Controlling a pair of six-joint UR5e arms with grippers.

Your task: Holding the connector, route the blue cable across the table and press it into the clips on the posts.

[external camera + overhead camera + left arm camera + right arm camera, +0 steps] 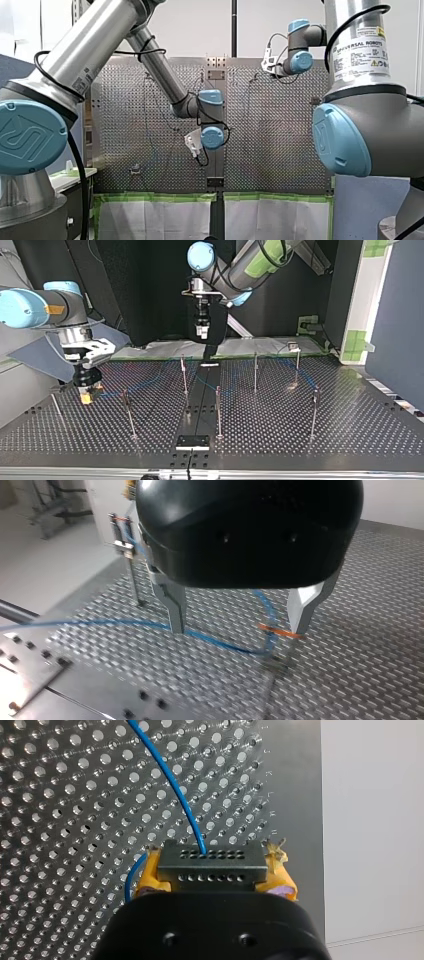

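Blue cable [172, 790] runs out of a dark grey connector [212, 862], which sits clamped between the yellow pads [150, 877] on the jaws of the robot's right arm [55, 305]. In the top view this arm holds the connector low over the perforated desk [350, 430], close to the desk's left edge. From there the cable runs above the desk surface, winding among thin upright posts [218, 410] toward the far right corner.

The left arm [235, 275] hangs above the middle of the desk's far edge. Its metal jaws stand apart and hold nothing. In the left wrist view the cable runs above the desk below them, bending at an orange clip [280, 631] on top of a post.

The step in hand appears to be the routing itself. The cable is up at clip height along the posts, and whether any clip grips it cannot be told. The next move likely calls for the right arm to move the connector lower and further to the side. The open left jaws could then come down and press the cable into a clip.
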